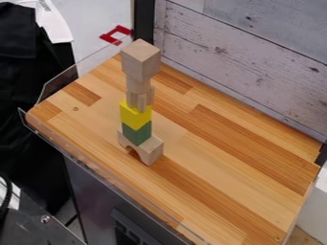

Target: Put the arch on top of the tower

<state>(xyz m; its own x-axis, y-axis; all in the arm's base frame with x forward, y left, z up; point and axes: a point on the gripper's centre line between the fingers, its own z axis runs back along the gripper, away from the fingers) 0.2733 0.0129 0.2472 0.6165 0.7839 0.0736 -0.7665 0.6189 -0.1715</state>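
A tower of blocks stands upright toward the left part of the wooden table. At its foot is a plain wooden arch (pixel 151 150), opening downward and resting on the tabletop. On the arch sits a green block (pixel 137 133), with a yellow block (pixel 135 116) above it. Over the yellow block are narrower plain wooden pieces (pixel 138 91), whose exact shapes I cannot tell apart. A larger plain wooden cube (pixel 140 59) tops the stack.
The wooden table (pixel 211 148) has a clear raised guard (pixel 64 82) along its left side. A whitewashed plank wall (pixel 249 62) rises behind it. Beyond the far left corner lies a red bracket-shaped piece (pixel 115 35). Dark metal hardware (pixel 38 225) occupies the lower left.
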